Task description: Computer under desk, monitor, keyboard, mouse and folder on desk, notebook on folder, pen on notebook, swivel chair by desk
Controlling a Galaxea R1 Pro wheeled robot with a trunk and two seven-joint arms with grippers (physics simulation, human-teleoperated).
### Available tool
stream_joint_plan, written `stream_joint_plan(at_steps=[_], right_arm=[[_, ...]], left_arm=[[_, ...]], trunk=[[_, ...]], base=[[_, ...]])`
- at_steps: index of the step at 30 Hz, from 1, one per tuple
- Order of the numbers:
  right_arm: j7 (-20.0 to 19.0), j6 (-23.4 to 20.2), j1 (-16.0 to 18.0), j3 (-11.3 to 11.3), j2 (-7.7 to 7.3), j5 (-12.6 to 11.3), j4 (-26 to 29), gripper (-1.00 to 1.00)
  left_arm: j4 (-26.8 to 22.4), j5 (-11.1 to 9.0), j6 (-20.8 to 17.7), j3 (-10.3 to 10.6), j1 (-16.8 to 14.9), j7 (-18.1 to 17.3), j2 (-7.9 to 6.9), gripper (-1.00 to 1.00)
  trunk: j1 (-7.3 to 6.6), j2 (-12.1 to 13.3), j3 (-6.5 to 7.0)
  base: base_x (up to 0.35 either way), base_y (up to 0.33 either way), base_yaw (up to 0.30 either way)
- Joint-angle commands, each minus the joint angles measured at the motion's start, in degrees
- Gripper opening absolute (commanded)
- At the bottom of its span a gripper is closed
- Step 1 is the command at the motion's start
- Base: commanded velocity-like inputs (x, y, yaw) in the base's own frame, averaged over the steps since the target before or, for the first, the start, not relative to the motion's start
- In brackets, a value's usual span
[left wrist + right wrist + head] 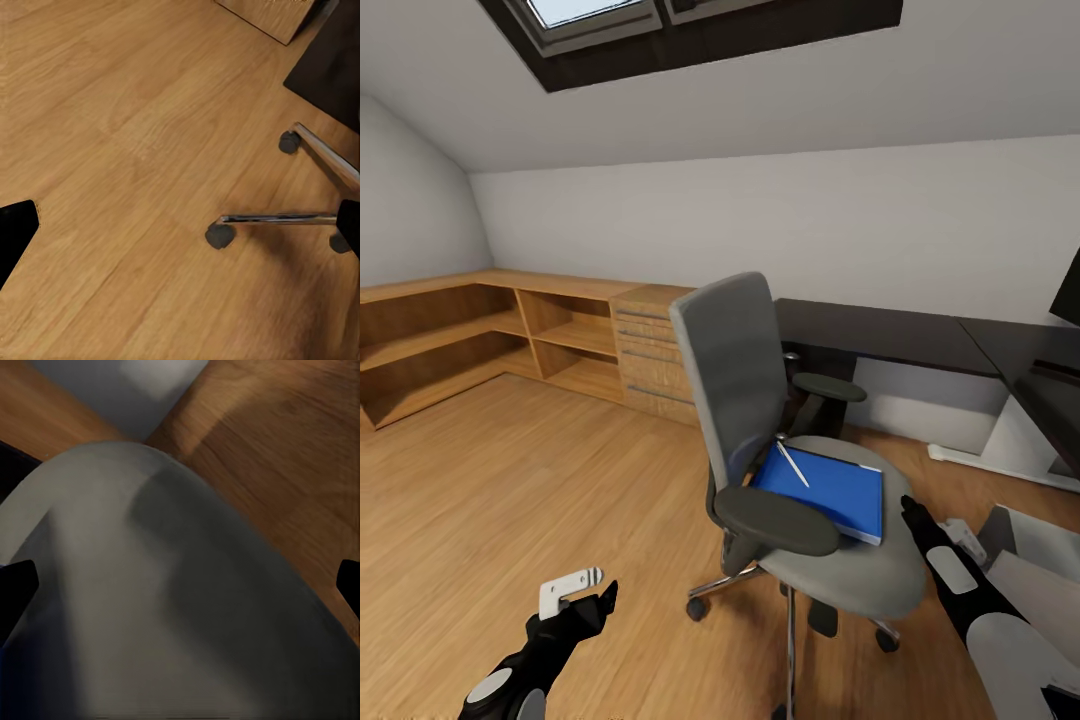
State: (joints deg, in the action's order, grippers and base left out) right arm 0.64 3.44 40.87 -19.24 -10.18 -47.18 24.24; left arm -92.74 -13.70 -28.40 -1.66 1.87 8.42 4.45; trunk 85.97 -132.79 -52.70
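- one swivel chair [780, 450] at frame centre, one blue folder [830, 490] on its seat, one pen [792, 463] on top
- one desk [900, 335] at right behind the chair
- left gripper [595, 600] lower left and right gripper [912, 515] lower right: fingers spread, both empty

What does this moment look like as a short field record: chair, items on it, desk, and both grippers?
swivel chair: on the wood floor, standing off from the desk
folder: flat on the chair seat
pen: lying on the folder
notebook: cannot tell
monitor: on the desk
left gripper: open, low over the floor, empty
right gripper: open, by the seat's edge, empty
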Motion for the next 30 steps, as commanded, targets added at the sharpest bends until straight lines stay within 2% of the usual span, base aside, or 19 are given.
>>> stream_joint_plan(at_steps=[1,30], right_arm=[[0.0,0.2,0.0,0.3,0.06,-1.0,0.0,1.0],[-0.1,0.2,0.0,0.3,-0.01,-0.9,0.0,1.0]], left_arm=[[-0.1,-0.6,-0.2,0.0,0.0,0.4,0.03,1.0],[-0.1,-0.6,-0.3,0.1,0.0,0.4,0.03,1.0]], trunk=[[0.0,0.0,-0.04],[0.0,0.0,-0.04]], base=[[0.0,0.0,0.235],[0.0,0.0,0.27]])
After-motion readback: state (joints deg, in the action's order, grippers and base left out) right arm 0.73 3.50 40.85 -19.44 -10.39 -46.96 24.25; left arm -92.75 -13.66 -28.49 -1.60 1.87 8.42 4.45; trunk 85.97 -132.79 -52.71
